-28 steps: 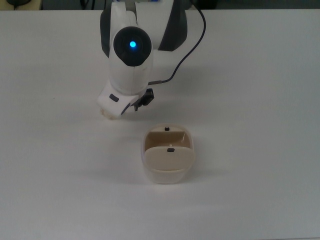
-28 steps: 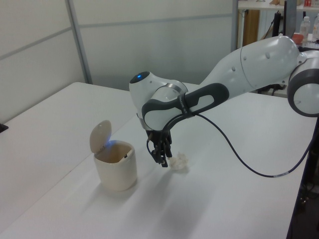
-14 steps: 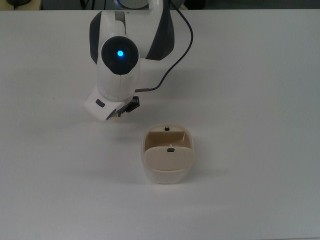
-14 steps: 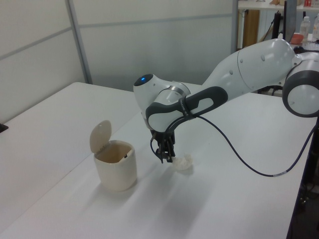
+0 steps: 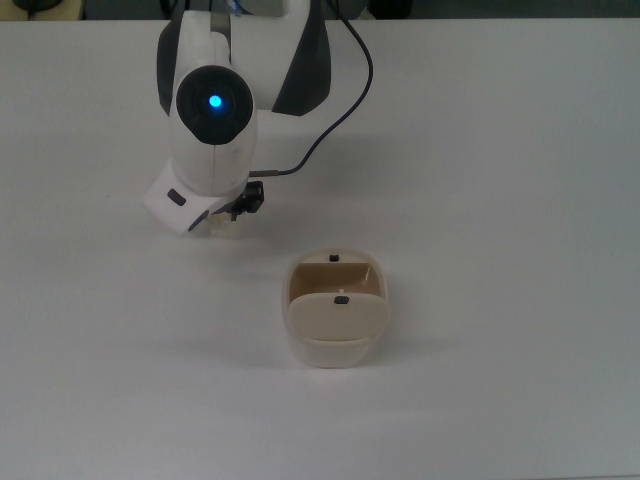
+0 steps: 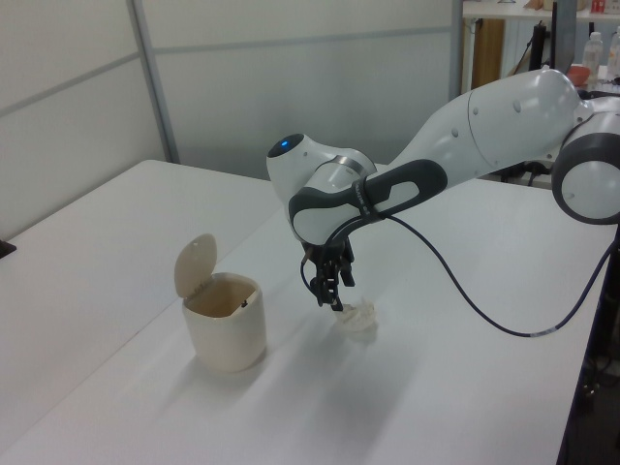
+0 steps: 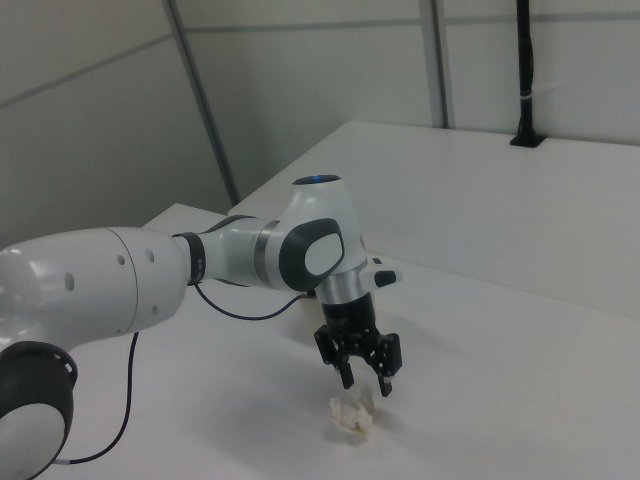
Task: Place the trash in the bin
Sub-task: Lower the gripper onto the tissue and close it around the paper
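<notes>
Over the last second the gripper [image 7: 366,377] shifted slightly from beside the paper wad to above it, fingers spread and empty; the grasp comes next.

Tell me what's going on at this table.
A Franka arm hangs its gripper just above a crumpled paper wad on the white table. The fingers are open and the wad is not gripped. The beige bin stands close by with its flap lid up, nothing visibly inside.
</notes>
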Motion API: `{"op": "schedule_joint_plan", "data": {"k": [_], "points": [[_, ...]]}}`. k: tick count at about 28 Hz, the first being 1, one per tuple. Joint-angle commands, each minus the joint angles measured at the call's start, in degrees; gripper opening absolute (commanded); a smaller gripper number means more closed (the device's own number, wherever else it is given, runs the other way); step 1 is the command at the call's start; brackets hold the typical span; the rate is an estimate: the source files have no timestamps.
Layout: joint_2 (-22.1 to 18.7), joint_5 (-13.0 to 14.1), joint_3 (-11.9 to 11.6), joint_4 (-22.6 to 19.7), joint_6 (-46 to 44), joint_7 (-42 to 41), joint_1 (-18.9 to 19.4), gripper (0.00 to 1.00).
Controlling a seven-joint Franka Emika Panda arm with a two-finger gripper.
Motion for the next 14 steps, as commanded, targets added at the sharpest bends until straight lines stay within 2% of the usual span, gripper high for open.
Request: {"op": "schedule_joint_plan", "data": {"k": [1,8,10,13,14], "points": [[-0.98,-1.15,-0.06,-1.65,-0.67,0.35,0.10,0.88],[0.52,-1.06,0.02,-1.83,0.99,0.78,0.63,0.88],[0.52,-0.88,0.02,-1.92,1.70,0.78,0.63,0.80],[0.52,-0.71,0.11,-1.92,1.88,0.87,0.63,0.61],[0.78,-0.62,0.11,-1.83,1.96,0.79,0.63,0.50]]}}
